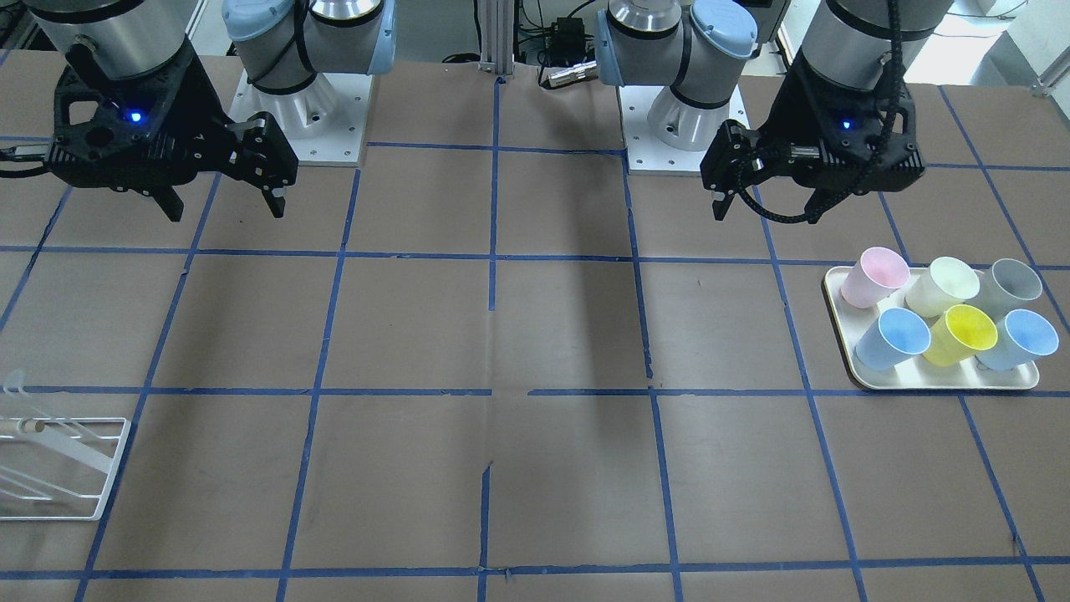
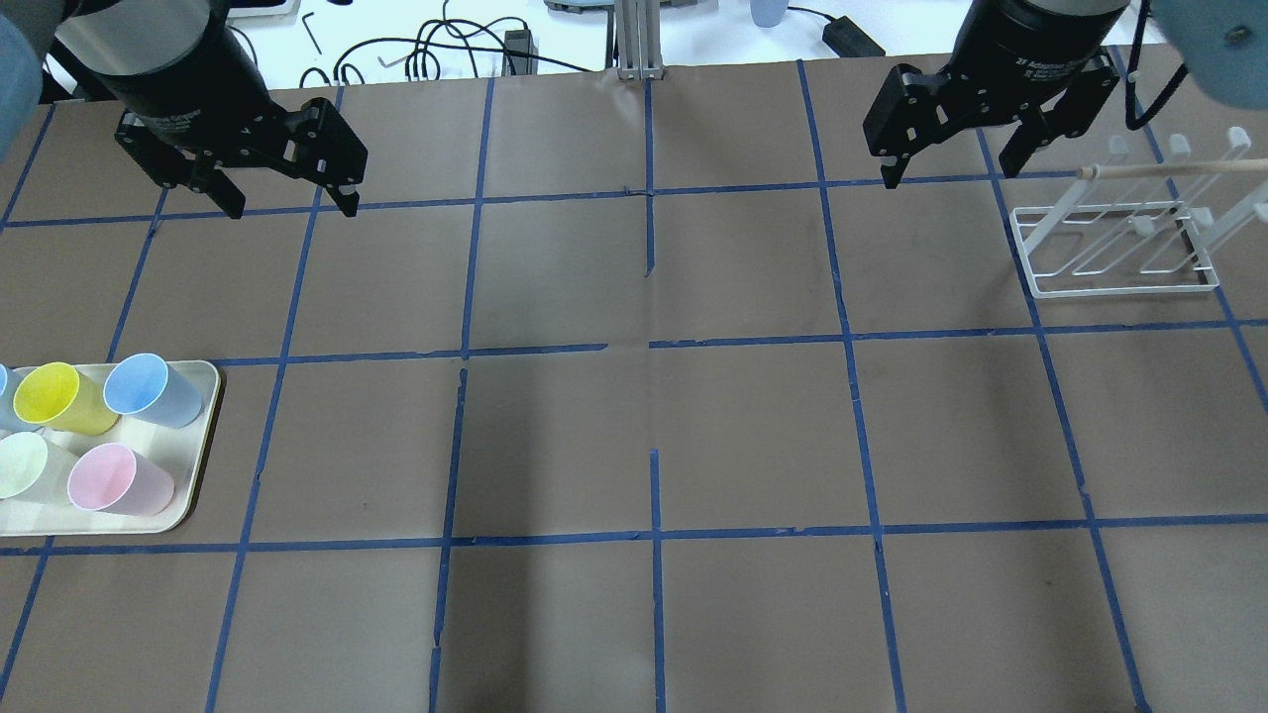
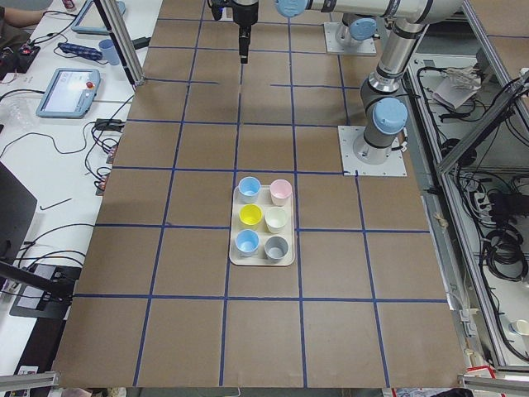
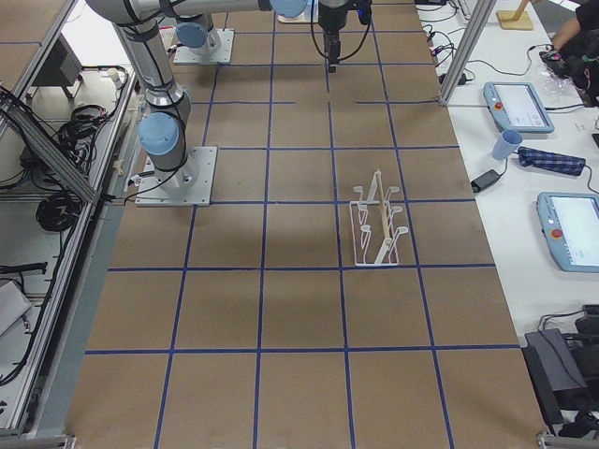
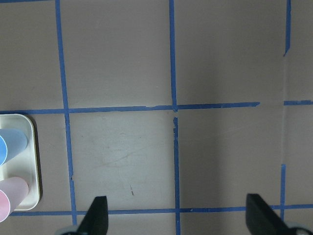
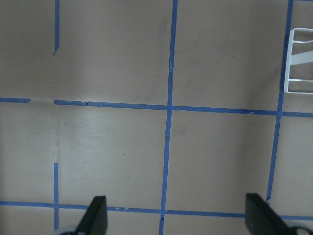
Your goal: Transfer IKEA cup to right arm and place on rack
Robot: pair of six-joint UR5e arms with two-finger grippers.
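Two pale blue IKEA cups (image 1: 893,339) (image 1: 1020,339) stand upright on a cream tray (image 1: 838,311) with several other cups. One pale blue cup (image 2: 149,388) shows fully in the overhead view, and one (image 5: 10,144) at the left wrist view's left edge. My left gripper (image 1: 765,211) (image 2: 294,211) hangs open and empty above the table, behind the tray. My right gripper (image 1: 227,213) (image 2: 949,176) is open and empty, up near the white wire rack (image 2: 1119,282) (image 1: 92,468). The rack's corner (image 6: 298,63) shows in the right wrist view.
The tray also holds a yellow cup (image 1: 965,333), a pink cup (image 1: 873,276), a pale green cup (image 1: 940,284) and a grey cup (image 1: 1011,284). The brown table (image 2: 654,436) is marked with a blue tape grid. Cables and tablets lie beyond its far edge.
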